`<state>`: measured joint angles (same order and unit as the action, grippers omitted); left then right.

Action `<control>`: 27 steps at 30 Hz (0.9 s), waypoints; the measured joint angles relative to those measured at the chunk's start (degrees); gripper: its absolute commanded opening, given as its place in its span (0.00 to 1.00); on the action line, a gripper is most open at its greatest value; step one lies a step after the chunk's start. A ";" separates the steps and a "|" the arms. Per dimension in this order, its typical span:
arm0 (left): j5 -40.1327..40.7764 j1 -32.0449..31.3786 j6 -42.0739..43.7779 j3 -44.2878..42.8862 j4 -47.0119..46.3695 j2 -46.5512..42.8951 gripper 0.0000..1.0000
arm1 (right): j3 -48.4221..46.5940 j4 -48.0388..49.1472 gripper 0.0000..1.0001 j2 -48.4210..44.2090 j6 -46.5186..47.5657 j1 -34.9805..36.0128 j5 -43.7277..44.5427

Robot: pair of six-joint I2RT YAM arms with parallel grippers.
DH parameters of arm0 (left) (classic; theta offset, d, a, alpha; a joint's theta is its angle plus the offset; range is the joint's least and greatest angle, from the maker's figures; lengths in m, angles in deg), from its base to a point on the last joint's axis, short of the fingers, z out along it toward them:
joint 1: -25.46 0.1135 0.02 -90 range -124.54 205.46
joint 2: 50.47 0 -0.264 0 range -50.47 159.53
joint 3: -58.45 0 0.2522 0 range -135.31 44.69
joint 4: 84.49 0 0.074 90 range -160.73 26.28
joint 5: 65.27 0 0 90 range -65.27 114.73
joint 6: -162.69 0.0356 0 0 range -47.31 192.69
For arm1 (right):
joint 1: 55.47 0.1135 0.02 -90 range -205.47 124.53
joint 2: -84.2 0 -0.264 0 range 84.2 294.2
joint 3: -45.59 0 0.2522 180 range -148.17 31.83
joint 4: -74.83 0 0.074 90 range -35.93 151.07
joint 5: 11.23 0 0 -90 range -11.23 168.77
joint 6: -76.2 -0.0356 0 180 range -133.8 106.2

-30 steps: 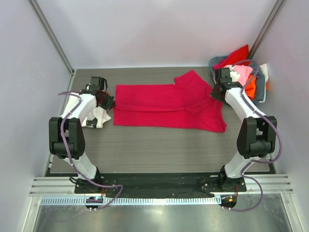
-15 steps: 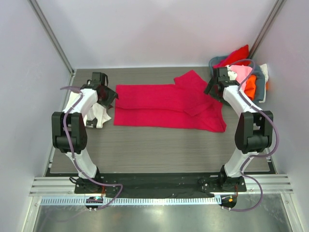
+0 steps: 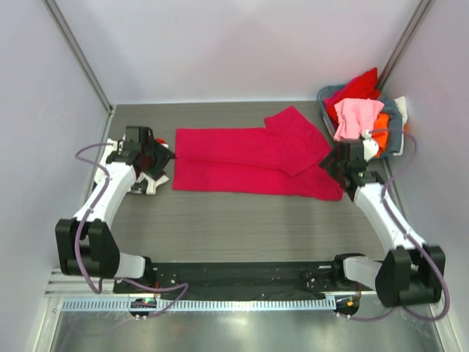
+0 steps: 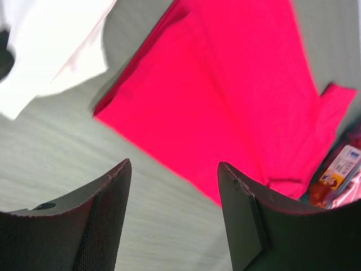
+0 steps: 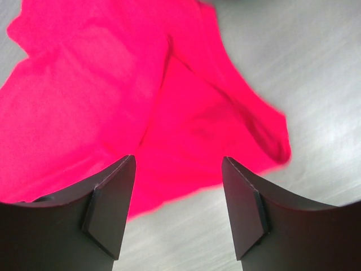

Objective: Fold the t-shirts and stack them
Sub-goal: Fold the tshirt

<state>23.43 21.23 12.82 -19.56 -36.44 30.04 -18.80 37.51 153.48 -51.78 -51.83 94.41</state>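
A crimson-magenta t-shirt (image 3: 249, 161) lies flat across the middle of the table, folded lengthwise, with one sleeve (image 3: 297, 136) turned over at its right end. My left gripper (image 3: 163, 155) hovers open just off the shirt's left edge with nothing between its fingers. In the left wrist view this gripper (image 4: 174, 165) looks over bare table towards the shirt (image 4: 225, 84). My right gripper (image 3: 331, 164) stands open at the shirt's right end. In the right wrist view that gripper (image 5: 178, 159) is empty above the shirt's hem (image 5: 113, 96). A white t-shirt (image 3: 144, 182) lies crumpled under the left arm.
A grey-blue basket (image 3: 396, 138) sits at the back right corner, holding a red tee (image 3: 359, 86), a pink tee (image 3: 357, 117) and an orange tee (image 3: 382, 122). Walls close in on the left, right and back. The white tee (image 4: 51, 45) is at the upper left of the left wrist view.
Both grippers were shut at the shirt's two ends and have opened. Both elbows have swung outwards, and the shirt lies where it was.
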 measured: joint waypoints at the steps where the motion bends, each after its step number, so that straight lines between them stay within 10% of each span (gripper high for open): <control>1: -0.57 -0.11 -0.37 2.64 -0.66 -1.42 0.64 | 3.26 0.85 0.67 -2.89 -1.07 0.00 -0.39; 10: -4.02 -3.17 -3.19 19.02 -6.60 -5.09 0.62 | 22.82 5.18 0.52 -14.27 -10.10 0.00 0.11; 27: -3.19 -3.98 -4.02 22.49 -12.26 -6.34 0.60 | 27.10 16.72 0.45 -2.34 -21.40 -6.43 3.23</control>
<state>20.24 17.25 8.79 2.93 -48.70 23.70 8.30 54.24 151.14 -73.17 -58.26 97.65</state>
